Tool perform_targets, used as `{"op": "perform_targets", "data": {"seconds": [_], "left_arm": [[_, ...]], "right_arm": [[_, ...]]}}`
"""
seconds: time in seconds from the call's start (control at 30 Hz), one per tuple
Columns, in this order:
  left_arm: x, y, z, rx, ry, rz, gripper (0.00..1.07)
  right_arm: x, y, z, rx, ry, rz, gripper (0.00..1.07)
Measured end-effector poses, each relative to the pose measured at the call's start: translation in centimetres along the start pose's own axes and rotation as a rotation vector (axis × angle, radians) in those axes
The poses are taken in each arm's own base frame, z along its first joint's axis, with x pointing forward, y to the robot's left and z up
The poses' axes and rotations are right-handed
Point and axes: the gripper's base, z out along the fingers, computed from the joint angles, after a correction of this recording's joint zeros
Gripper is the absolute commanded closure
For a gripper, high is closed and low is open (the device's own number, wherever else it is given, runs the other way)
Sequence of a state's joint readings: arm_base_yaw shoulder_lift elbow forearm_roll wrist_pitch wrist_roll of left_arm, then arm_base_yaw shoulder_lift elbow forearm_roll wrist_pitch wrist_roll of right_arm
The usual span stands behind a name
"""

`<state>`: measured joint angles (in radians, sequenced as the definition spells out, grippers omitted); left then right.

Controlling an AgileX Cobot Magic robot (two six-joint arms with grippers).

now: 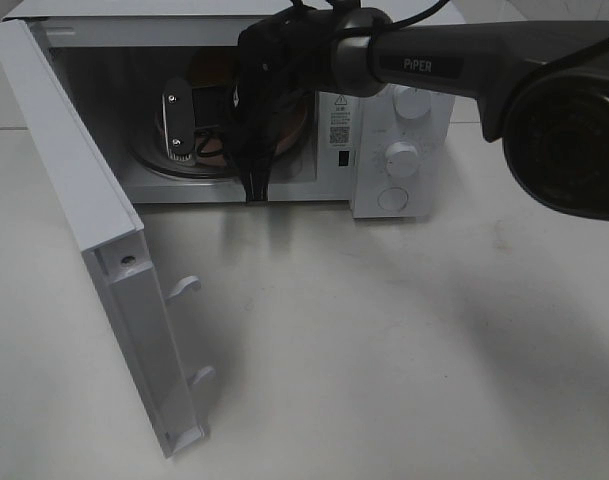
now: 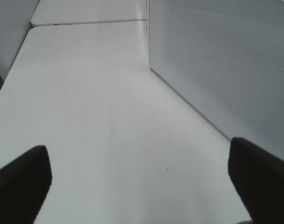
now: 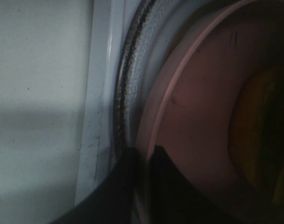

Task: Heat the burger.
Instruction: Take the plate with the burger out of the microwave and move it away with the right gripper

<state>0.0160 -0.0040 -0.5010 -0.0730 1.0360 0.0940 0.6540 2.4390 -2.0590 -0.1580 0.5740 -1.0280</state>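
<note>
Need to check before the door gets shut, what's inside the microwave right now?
Inside the microwave a pink plate sits on the glass turntable, with the right gripper closed on its rim. The burger shows only as a dark yellowish blur; the arm hides most of it.

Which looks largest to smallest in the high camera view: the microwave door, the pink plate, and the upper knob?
1. Microwave door, largest, though it is nearest to the camera.
2. Pink plate, mostly hidden behind the right gripper.
3. Upper knob, smallest.
</note>
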Motion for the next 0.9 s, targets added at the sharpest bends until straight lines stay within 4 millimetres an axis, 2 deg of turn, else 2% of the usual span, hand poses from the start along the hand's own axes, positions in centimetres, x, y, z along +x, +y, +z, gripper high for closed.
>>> {"op": "perform_targets", "data": {"seconds": [0.3,0.57,0.9], "left_arm": [[0.0,0.0,0.0,0.0,0.0,0.0,0.09],[0.0,0.0,0.0,0.0,0.0,0.0,0.09],[0.0,0.0,0.0,0.0,0.0,0.0,0.09]], "right_arm": [[-0.5,0.2,-0.3,-0.017,-0.009,-0.08,1.07],[-0.5,1.6,-1.3,-0.014,-0.036,-0.167,1.07],[0.6,3.8,-3.0,0.02,-0.067,-0.274,1.07]]}}
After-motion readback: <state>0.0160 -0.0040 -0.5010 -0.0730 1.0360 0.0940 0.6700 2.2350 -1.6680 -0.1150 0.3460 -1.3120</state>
